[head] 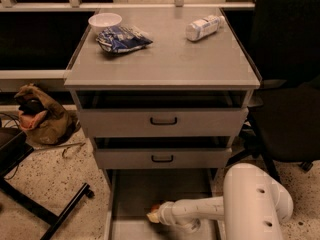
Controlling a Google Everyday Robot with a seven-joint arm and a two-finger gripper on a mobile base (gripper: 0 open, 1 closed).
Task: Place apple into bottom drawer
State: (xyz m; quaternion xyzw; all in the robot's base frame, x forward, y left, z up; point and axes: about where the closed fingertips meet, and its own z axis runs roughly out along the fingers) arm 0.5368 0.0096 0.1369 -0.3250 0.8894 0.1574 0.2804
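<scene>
Reaching leftward over the bottom drawer (160, 188), the robot's smooth, glossy white arm (252, 204) narrows from a bulbous rounded housing into a slim tube that ends at the pincer (153, 216), low over the drawer's near part. The pincer's tip looks pale tan, and I cannot tell whether it is open or closed. A small rounded patch of red-orange, the apple (156, 206), shows just at that tip, inside the drawer; whether it is gripped or resting on the floor of the tray cannot be made out.

The bottom drawer stands open, a long shallow tray of flat matte grey metal with thin side walls. Above it sit the middle drawer (162, 158) and the upper drawer (163, 121), each with a plain grey front and a slim black loop handle.

On the smooth grey top of the cabinet (165, 64) sit a round white bowl (104, 21), a crinkled blue foil bag (122, 38) just beside it, and a white plastic bottle (204, 27) lying on its side toward the right rear.

A slumped brown cloth bag (42, 116) rests on the speckled floor (55, 176) to the left, and a black chair (287, 114) stands to the right.
</scene>
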